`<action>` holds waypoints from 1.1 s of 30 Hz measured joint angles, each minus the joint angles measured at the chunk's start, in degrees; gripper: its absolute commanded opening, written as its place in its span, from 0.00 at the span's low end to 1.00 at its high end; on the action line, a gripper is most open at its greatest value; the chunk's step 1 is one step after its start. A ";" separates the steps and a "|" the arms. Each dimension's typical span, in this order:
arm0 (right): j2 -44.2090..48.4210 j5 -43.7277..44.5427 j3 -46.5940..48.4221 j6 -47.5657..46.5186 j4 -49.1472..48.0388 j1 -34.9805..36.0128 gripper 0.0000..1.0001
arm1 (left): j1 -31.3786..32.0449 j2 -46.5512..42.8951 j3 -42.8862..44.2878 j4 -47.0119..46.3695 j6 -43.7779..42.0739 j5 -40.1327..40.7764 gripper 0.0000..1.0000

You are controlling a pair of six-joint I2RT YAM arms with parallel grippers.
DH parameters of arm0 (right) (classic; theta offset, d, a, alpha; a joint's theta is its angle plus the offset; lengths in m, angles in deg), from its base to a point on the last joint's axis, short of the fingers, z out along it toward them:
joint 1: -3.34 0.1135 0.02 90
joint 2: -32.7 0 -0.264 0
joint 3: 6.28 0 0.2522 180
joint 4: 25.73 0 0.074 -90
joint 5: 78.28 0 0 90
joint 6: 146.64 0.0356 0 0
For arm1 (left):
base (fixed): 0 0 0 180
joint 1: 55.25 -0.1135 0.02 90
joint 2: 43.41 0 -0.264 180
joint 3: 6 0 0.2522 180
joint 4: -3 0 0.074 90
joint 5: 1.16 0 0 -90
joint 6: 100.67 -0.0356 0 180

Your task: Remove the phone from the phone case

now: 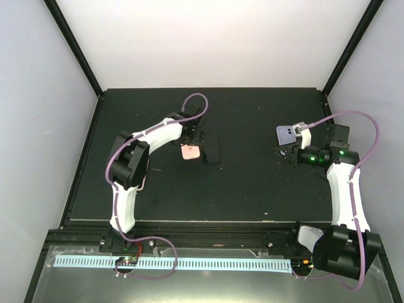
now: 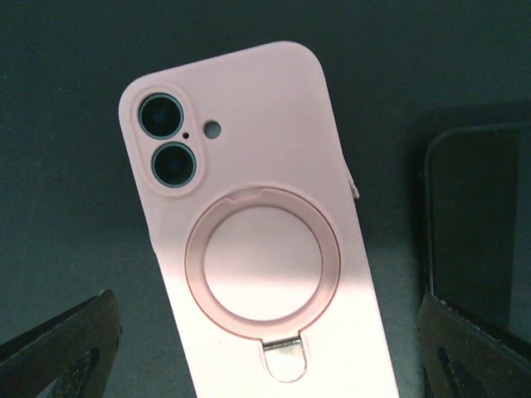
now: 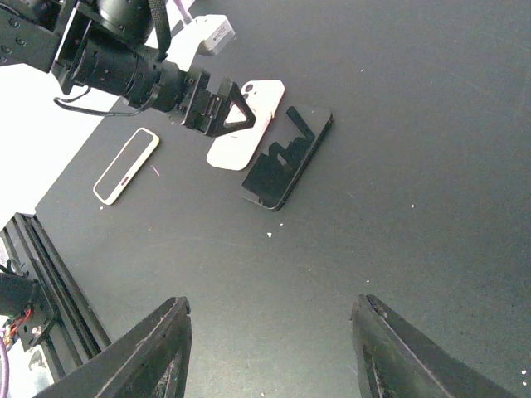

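The pink phone case [image 2: 265, 232] lies back-up on the black mat, with a round ring stand and two dark camera cut-outs. A black phone [image 2: 477, 224] lies flat just right of it, apart from the case. My left gripper [image 2: 265, 298] is open and hovers over the case's lower end, one finger on each side, holding nothing. In the top view the case [image 1: 189, 153] and phone [image 1: 212, 150] sit mid-table under the left gripper [image 1: 192, 139]. My right gripper [image 3: 270, 303] is open and empty, raised over bare mat at the right [image 1: 285, 153].
A flat white-rimmed object [image 3: 124, 166] lies on the mat partly under the left arm. White walls enclose the mat [image 1: 252, 189] at the back and sides. A rail [image 1: 189, 233] runs along the near edge.
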 measured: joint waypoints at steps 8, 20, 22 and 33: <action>-0.33 0.00 0.00 -0.13 0.00 0.00 0.54 | -2.25 5.90 7.63 3.15 0.81 -4.07 0.99; -1.22 -0.02 0.00 -0.20 0.33 0.00 0.54 | -3.41 14.32 19.47 13.46 4.85 -2.93 0.99; -1.25 -0.02 0.00 -0.24 0.44 0.00 0.54 | -3.74 14.32 19.21 14.05 5.86 -2.93 0.99; -1.51 -0.02 0.00 -0.39 0.61 0.00 0.54 | -4.50 14.32 19.06 14.16 8.04 -4.26 0.88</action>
